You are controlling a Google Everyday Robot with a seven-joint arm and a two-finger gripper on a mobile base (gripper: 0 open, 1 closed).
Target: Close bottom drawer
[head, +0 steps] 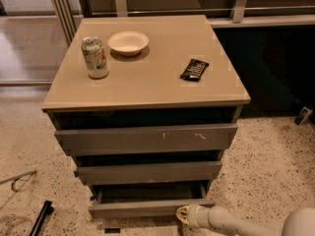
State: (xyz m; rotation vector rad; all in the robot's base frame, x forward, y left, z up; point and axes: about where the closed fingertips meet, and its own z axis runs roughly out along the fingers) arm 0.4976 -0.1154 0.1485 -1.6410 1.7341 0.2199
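The bottom drawer (pixel 142 208) stands pulled out a little from the bench (pixel 147 90), its slim grey front forward of the middle drawer (pixel 147 172) and the scratched top drawer (pixel 145 139) above it, with its shallow box open to view. The hand (pixel 184 214), at the tip of a pale arm (pixel 231 222) coming in from the lower right, sits at the drawer front's right end, touching or nearly so; I cannot tell how far open it is or whether it grips anything. On the bench top are a can (pixel 95 57), a bowl (pixel 128 43) and a dark wrapper (pixel 194 69).
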